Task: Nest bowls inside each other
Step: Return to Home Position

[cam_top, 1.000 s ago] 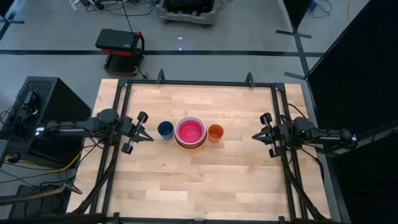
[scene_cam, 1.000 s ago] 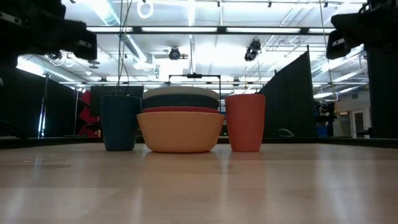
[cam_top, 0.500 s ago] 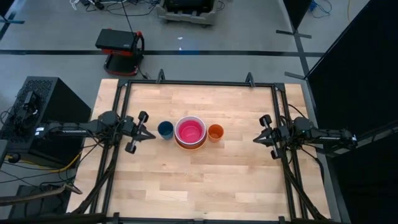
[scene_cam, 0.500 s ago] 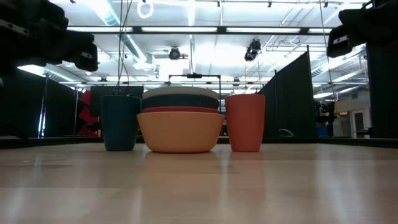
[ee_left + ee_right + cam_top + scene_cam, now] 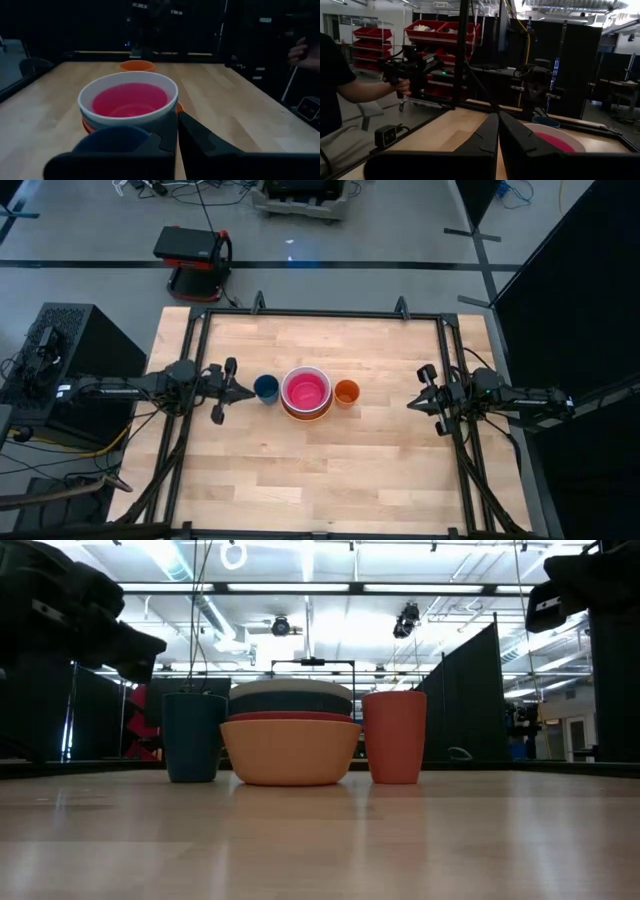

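The bowls sit nested in one stack (image 5: 306, 392) at the table's middle. The orange bowl (image 5: 290, 752) is lowest, its base on the table. A red rim, a teal bowl and a white bowl (image 5: 129, 100) follow, and a pink one (image 5: 127, 99) lies inside the white. My left gripper (image 5: 248, 392) is shut and empty above the table, left of the dark-blue cup (image 5: 266, 388), pointing level at it. My right gripper (image 5: 409, 404) is shut and empty, well right of the orange cup (image 5: 346, 391).
The dark-blue cup (image 5: 193, 736) and the orange cup (image 5: 394, 736) stand upright on either side of the stack. Black frame rails (image 5: 320, 314) edge the table. Beyond it, a person (image 5: 340, 95) holds a device. Bare wood lies toward the near edge (image 5: 320, 480).
My left gripper has turned at the wrist, its tip swinging toward the far edge until it points at the dark-blue cup; it stays shut. The bowls, the cups and my right gripper have kept still.
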